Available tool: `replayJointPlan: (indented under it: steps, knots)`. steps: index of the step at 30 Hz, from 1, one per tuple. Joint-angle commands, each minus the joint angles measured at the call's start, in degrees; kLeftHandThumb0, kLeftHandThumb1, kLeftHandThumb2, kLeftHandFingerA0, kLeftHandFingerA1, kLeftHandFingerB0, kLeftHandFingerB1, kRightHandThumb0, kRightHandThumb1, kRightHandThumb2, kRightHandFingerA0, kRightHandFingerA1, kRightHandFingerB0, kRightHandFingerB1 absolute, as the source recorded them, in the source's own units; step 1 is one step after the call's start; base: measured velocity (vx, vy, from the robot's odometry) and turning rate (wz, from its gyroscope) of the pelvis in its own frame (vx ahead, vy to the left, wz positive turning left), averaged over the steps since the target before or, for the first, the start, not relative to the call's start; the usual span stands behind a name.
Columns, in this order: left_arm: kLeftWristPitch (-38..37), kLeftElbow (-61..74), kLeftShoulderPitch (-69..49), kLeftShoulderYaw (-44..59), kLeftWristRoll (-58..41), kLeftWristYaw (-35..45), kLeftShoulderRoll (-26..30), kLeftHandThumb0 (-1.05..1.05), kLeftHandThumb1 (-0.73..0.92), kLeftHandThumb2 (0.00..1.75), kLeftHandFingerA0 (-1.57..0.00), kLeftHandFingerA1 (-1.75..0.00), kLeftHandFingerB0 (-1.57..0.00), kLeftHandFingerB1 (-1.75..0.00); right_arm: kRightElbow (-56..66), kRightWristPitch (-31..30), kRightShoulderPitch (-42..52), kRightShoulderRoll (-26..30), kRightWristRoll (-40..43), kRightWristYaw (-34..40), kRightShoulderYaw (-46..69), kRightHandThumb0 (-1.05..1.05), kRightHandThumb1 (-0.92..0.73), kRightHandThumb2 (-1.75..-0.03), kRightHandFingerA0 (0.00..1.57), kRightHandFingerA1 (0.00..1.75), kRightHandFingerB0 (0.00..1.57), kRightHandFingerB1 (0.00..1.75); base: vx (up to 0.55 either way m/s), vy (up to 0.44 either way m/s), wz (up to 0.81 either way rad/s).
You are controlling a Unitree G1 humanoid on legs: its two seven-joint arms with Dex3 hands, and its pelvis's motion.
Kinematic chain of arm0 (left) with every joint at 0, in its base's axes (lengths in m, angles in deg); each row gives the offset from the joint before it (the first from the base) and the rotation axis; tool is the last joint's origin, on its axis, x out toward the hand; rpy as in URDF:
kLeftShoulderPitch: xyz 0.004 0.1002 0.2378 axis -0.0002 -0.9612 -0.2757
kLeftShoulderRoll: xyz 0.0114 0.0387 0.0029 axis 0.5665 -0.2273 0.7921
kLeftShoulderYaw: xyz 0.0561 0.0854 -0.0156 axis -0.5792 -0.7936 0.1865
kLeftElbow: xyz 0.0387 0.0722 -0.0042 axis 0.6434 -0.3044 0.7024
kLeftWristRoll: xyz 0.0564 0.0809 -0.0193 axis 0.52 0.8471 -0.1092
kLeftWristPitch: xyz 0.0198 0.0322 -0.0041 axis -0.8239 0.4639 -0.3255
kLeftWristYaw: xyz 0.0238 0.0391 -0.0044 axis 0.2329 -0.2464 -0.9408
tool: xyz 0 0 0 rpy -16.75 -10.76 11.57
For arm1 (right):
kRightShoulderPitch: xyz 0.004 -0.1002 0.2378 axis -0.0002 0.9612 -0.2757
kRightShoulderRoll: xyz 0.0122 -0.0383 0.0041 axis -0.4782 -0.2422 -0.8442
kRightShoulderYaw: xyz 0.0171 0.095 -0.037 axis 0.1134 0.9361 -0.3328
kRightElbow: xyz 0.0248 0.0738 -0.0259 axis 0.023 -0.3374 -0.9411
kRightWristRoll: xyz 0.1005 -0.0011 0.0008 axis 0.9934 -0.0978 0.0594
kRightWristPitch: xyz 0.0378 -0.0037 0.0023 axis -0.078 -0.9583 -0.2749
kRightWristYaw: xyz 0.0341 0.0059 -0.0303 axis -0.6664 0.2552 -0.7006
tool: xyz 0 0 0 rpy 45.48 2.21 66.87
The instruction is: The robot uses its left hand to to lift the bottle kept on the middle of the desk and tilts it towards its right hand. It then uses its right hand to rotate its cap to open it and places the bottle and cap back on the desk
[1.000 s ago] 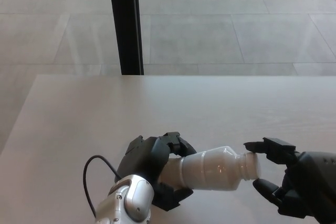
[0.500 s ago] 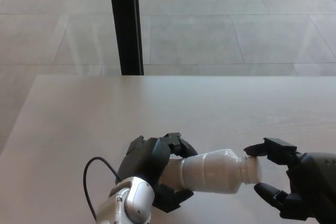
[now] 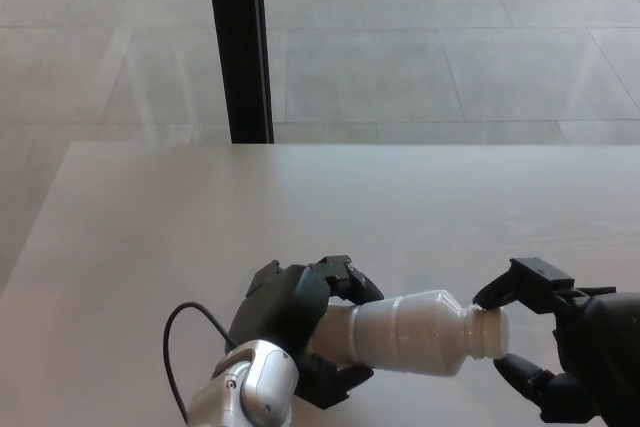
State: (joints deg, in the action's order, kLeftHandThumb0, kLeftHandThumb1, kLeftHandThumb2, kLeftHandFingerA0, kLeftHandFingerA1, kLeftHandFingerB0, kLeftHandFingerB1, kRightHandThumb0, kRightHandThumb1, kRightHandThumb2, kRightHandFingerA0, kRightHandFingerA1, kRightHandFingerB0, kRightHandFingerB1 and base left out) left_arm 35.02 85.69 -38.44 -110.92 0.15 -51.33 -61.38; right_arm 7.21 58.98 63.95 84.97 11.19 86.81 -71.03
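Head view, looking down on the desk (image 3: 200, 207). You see the left hand (image 3: 300, 322) at about 7 o'clock in the picture, its fingers wrapped around the base of the white bottle (image 3: 410, 332), which it holds lifted off the desk and tipped onto its side. The bottle's neck points toward 3 o'clock, so that the cap (image 3: 490, 332) meets the right hand (image 3: 560, 357) near the lower right corner. Note the right hand's upper fingertips (image 3: 490, 297) resting on top of the cap and a lower finger (image 3: 515, 372) just under it; the hand thus pinches the cap, which is on the neck of the bottle. A black cable (image 3: 185, 332) loops out from the left wrist toward 9 o'clock. At 12 o'clock, beyond the far edge of the desk, a black post (image 3: 238, 42) stands upright against the pale tiled floor (image 3: 450, 47).
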Motion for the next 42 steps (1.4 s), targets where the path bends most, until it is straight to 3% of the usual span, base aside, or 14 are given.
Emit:
replayJointPlan:
  steps: [1, 9, 12, 20, 21, 22, 23, 24, 31, 32, 37, 38, 39, 42]
  knots:
    - [-1.1, -0.6, -0.7, 0.7, 0.3, 0.0, -0.1, -0.04, 0.50, 1.02, -0.86, -1.30, -0.77, -0.79, -2.8, 8.5, -1.5, 0.6, -3.7, 12.3, 0.4, -0.25, -0.44, -1.07, 0.99, 1.74, 0.92, 1.29, 0.00, 0.000, 0.00]
    - [-1.4, -1.5, 0.0, 1.2, -0.7, 0.7, -0.9, -0.05, 0.47, 1.06, -1.09, -1.25, -0.86, -0.96, -5.9, 15.4, -4.7, 1.5, -8.0, 25.0, 0.3, -0.29, -0.43, -1.04, 0.96, 1.74, 0.81, 1.46, 0.00, 0.000, 0.00]
    - [-1.7, -2.3, 0.9, 0.9, -0.4, 0.9, -0.6, -0.03, 0.52, 0.99, -0.80, -1.63, -0.81, -1.01, -5.5, 17.5, -6.5, 2.5, -9.8, 28.0, 0.3, -0.33, -0.51, -0.92, 0.92, 1.75, 0.80, 1.38, 0.00, 0.000, 0.00]
    - [-1.1, -2.3, 0.7, 0.7, -0.7, 1.3, -1.3, -0.06, 0.56, 0.88, -0.82, -1.61, -0.77, -0.87, -2.8, 23.2, -10.1, 7.8, -16.2, 32.5, -1.9, -0.33, -0.50, -0.98, 0.99, 1.68, 0.86, 1.39, 0.00, 0.000, 0.00]
    - [-1.2, -2.3, 0.5, 0.7, -0.9, 1.3, -1.4, -0.10, 0.47, 1.02, -1.11, -1.26, -0.80, -0.90, -2.2, 24.2, -10.8, 9.1, -17.7, 33.3, -2.5, -0.35, -0.50, -1.02, 0.98, 1.67, 0.84, 1.42, 0.00, 0.000, 0.00]
    - [-1.3, -2.4, 0.5, 0.8, -0.9, 1.3, -1.4, -0.08, 0.55, 0.86, -0.83, -1.62, -0.73, -0.85, -1.9, 25.2, -11.1, 10.2, -18.2, 33.4, -2.9, -0.37, -0.51, -1.04, 0.98, 1.67, 0.81, 1.43, 0.00, 0.000, 0.00]
    - [-2.4, -2.6, 0.4, 0.7, -0.9, 1.2, -1.1, -0.08, 0.46, 1.03, -1.10, -1.25, -0.84, -0.95, 0.0, 26.9, -10.3, 12.2, -18.2, 31.9, -2.7, -0.40, -0.48, -1.09, 0.97, 1.61, 0.81, 1.41, 0.00, 0.000, 0.00]
    - [-2.8, -2.7, 0.2, 0.6, -0.8, 0.9, -1.0, -0.03, 0.51, 1.00, -0.85, -1.64, -0.77, -1.10, 0.4, 28.2, -10.2, 13.6, -18.2, 31.5, -2.7, -0.41, -0.45, -1.12, 0.95, 1.58, 0.84, 1.41, 0.00, 0.000, 0.00]
    - [-1.0, -1.8, -0.6, 1.3, -1.4, 1.8, -1.4, -0.01, 0.52, 1.10, -0.85, -1.71, -0.78, -1.14, -2.2, 31.3, -7.1, 20.1, -18.3, 35.6, -1.0, -0.33, -0.38, -1.14, 0.99, 1.56, 0.87, 1.31, 0.00, 0.000, 0.00]
    - [-1.7, -2.0, -0.9, 1.2, -1.4, 1.5, -1.2, -0.07, 0.47, 1.08, -1.15, -1.32, -0.88, -1.02, -3.6, 31.1, -6.1, 20.4, -16.9, 35.4, -0.2, -0.34, -0.42, -1.10, 1.22, 1.31, 0.96, 1.14, 0.00, 0.000, 0.00]
    - [-2.0, -2.1, -1.7, 0.7, -0.3, 0.6, -0.9, -0.06, 0.58, 0.82, -0.82, -1.64, -0.76, -0.86, -9.2, 27.6, -3.3, 19.5, -10.7, 33.3, 3.3, -0.31, -0.51, -0.87, 0.92, 1.75, 0.84, 1.42, 0.00, 0.000, 0.00]
    - [-1.5, -2.0, -1.8, 0.6, -0.1, 0.8, -1.0, -0.10, 0.48, 1.07, -1.11, -1.29, -0.85, -1.00, -10.4, 26.9, -2.9, 18.9, -9.4, 33.0, 4.2, -0.29, -0.51, -0.85, 0.92, 1.75, 0.87, 1.32, 0.00, 0.000, 0.00]
    - [-1.0, -1.8, -1.9, 0.7, -0.4, 1.2, -1.3, -0.02, 0.55, 1.08, -0.85, -1.74, -0.78, -1.18, -11.8, 26.9, -2.6, 18.4, -7.7, 32.4, 5.2, -0.23, -0.47, -0.86, 0.93, 1.75, 0.87, 1.30, 0.00, 0.000, 0.00]
    - [-0.3, -1.4, -2.8, 1.4, -1.1, 1.9, -1.6, -0.02, 0.57, 1.01, -0.88, -1.72, -0.75, -1.25, -15.7, 26.1, -1.5, 16.7, -2.5, 29.0, 8.4, -0.24, -0.44, -1.06, 1.25, 1.38, 0.96, 1.20, 0.00, 0.000, 0.00]
